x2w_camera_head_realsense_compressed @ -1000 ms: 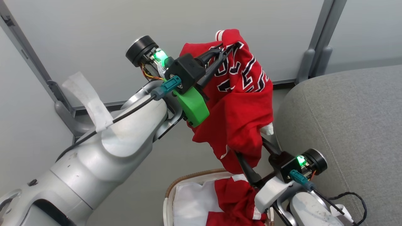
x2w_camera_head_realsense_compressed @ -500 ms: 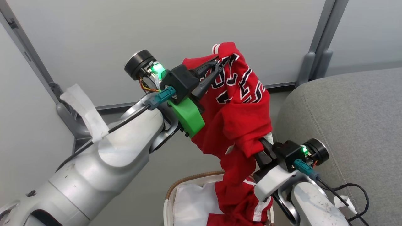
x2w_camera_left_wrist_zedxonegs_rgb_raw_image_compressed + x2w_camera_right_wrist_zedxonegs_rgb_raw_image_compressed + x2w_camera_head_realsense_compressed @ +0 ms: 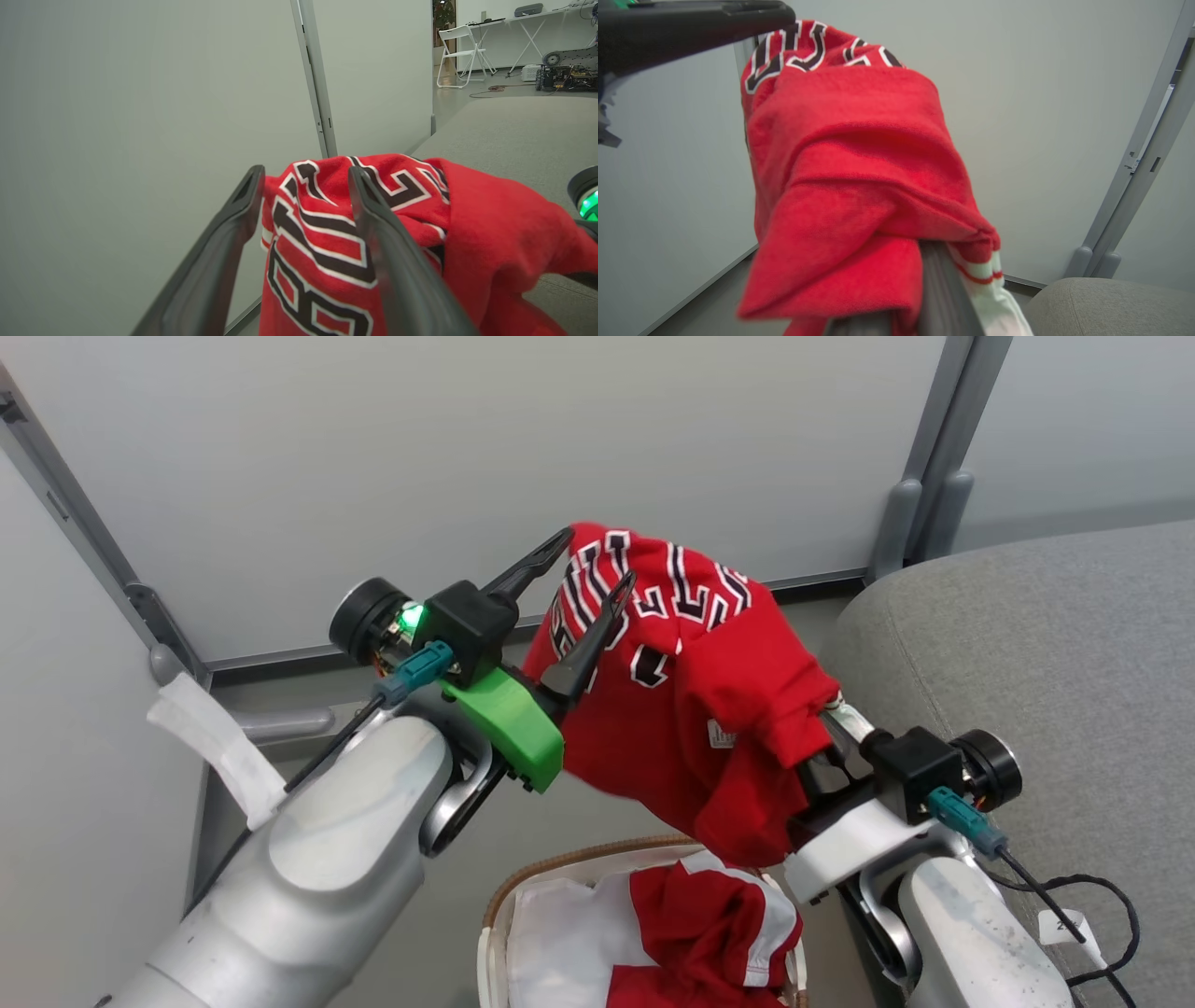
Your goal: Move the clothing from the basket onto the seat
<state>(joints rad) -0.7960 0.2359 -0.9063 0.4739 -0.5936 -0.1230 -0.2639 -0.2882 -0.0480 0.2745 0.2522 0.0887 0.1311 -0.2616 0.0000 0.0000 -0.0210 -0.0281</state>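
Left gripper [image 3: 599, 555]: jaws now spread wide. Half a second ago they were pinched on the top of the jersey [image 3: 691, 709]. One finger still lies against the "BULLS" lettering, with nothing clamped.

Right gripper [image 3: 812, 761]: fingers buried under bunched red cloth and white trim, closed on the cloth. It has risen with the cloth.

Jersey: in the air, heaped over the right gripper. Its tail, trailing into the basket [image 3: 560, 868] a second ago, now hangs clear above the far rim. It sits just off the seat's [image 3: 1027, 663] left edge, not yet over it.

Basket: a second red garment [image 3: 709, 924] lies on the white liner [image 3: 560, 943], against the rim nearest the seat.

Reading: handover done, load now on the right arm alone. Next comes a carry across onto the seat. Risk is slippage.
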